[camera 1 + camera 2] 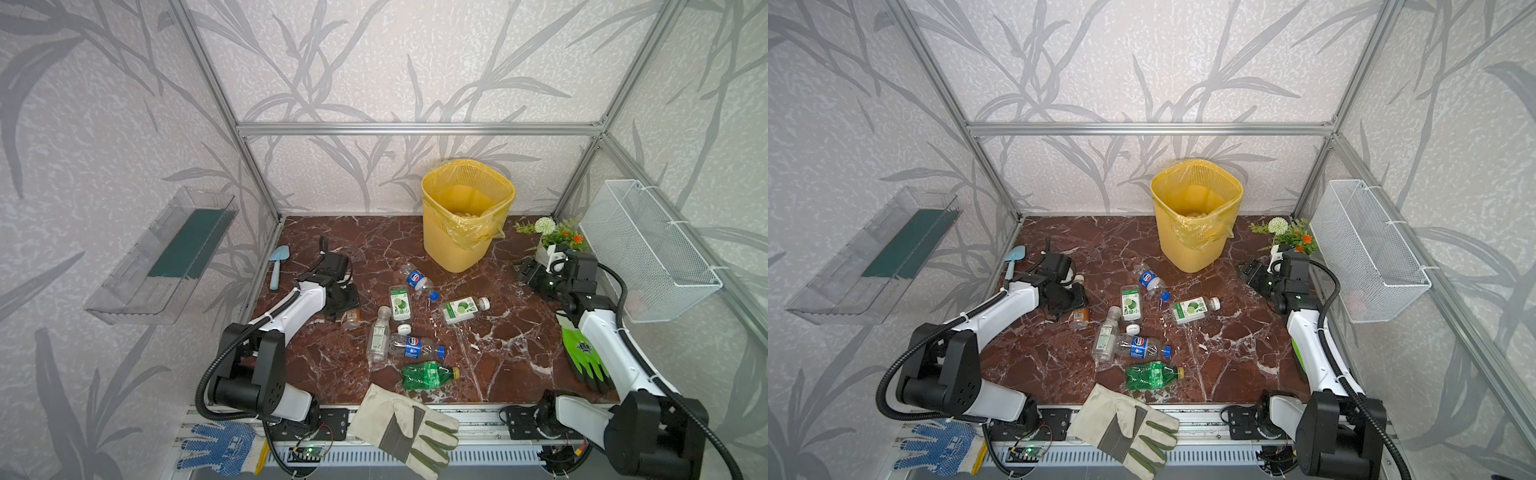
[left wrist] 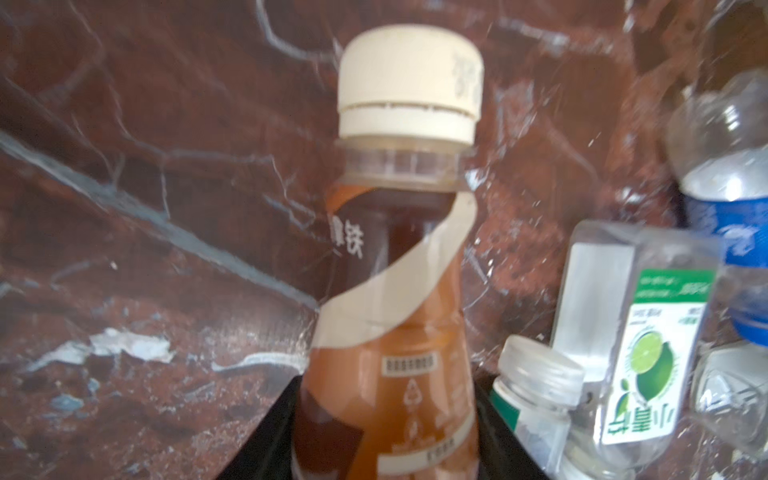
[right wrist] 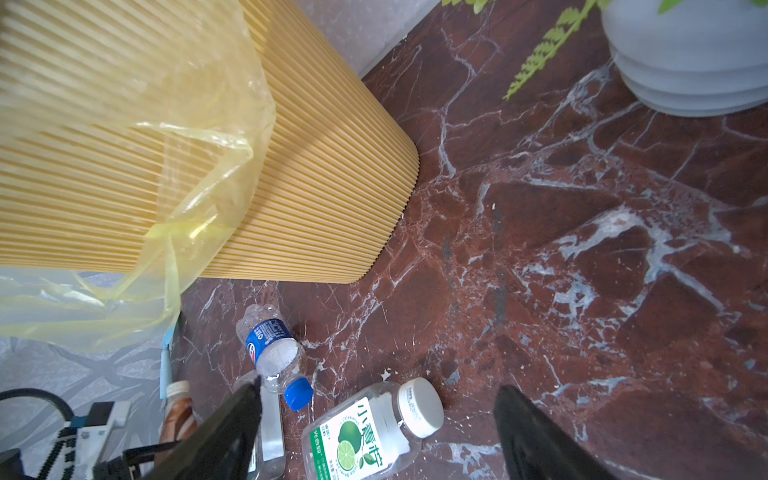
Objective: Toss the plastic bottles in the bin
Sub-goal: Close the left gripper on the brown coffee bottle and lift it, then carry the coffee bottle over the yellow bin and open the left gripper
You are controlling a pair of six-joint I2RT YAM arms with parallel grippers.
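Left jaws: clamped tight on the brown drink bottle point(image 2: 390, 345), one jaw on each side, low on its body.
Brown drink bottle: it is near the left edge of the worktop point(image 1: 498, 365), just beside the heap of other bottles. Its cream cap point(image 2: 409, 83) points away from the jaws. We cannot tell if it is off the worktop yet.
How it will handle: we think it is empty, so it should be very light. The plastic looks thin and squashy, and the shiny label looks slippery. A drop should not break it.
Where to hold: the fat part of the body, where the jaws are now, looks best to us. A hard squeeze may dent it or make it pop out.
Right jaws: wide apart with nothing in them, near the far right corner, beside the potted plant point(image 1: 552, 239). A lime-label bottle point(image 3: 361, 440) lies on the worktop below them.
Other bottles: six more lie in the middle of the worktop. The green-tinted bottle point(image 1: 428, 375) is closest to the near edge.
Bin: the yellow bin point(image 1: 465, 249) stands at the far edge, well apart from the brown drink bottle. It is tall, so we think the bottle must go up high over the rim.
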